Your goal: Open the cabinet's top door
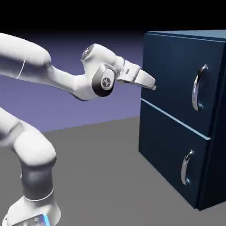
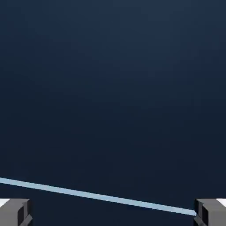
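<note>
- The white arm (image 1: 70, 79) is reaching from the exterior view's left toward the cabinet (image 1: 218, 110).
- The tool (image 1: 153, 88) is pointing at the top door (image 1: 170, 66), near its edge on the exterior view's left; whether it is touching the door, I cannot tell.
- The tool is standing wide open, its two grey tips showing far apart at the hand view's bottom corners, with nothing held between them.
- The top door is sitting on the cabinet's front, above the bottom door (image 1: 165, 141), and is lying closed.
- Its curved silver handle (image 1: 195, 88) is standing upright near the door's edge on the exterior view's right, well apart from the tool.
- A smaller silver handle (image 1: 185, 167) is showing on the bottom door.
- A light blue strip (image 2: 101, 197) is running aslant between the doors.
- Dark navy door surface is filling most of the hand view.
</note>
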`<action>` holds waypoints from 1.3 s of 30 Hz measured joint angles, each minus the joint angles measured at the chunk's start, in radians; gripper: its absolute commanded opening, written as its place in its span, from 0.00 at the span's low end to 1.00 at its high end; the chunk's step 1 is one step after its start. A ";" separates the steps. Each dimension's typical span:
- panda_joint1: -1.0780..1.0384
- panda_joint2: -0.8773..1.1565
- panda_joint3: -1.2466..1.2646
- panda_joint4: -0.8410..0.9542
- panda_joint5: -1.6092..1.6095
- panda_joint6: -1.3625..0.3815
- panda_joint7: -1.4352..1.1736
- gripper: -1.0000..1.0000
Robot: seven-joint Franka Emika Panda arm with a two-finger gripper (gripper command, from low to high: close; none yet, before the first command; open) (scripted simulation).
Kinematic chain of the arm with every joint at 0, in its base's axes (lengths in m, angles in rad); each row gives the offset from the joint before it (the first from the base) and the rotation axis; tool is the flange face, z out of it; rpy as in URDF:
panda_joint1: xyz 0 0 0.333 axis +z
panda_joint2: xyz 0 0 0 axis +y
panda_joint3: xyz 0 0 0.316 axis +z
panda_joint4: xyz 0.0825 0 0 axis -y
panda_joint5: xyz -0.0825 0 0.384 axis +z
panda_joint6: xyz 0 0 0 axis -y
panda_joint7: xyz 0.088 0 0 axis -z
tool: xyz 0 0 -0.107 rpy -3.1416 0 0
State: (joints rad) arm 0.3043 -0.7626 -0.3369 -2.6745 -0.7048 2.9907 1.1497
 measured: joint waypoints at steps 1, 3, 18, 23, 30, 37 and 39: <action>0.018 -0.012 -0.021 0.008 -0.043 -0.003 0.025 0.50; 0.054 -0.036 -0.062 0.025 -0.130 -0.009 0.076 0.50; 0.325 -0.214 -0.374 0.150 -0.783 -0.051 0.454 0.50; 0.415 -0.273 -0.478 0.192 -1.000 -0.066 0.580 0.50; 0.541 -0.357 -0.624 0.251 -1.305 -0.086 0.757 0.50; 0.667 -0.440 -0.769 0.309 -1.609 -0.106 0.933 0.50; 0.703 -0.463 -0.811 0.326 -1.696 -0.111 0.983 0.50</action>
State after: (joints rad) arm 1.0076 -1.2261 -1.1475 -2.3485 -2.4009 2.8793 2.1331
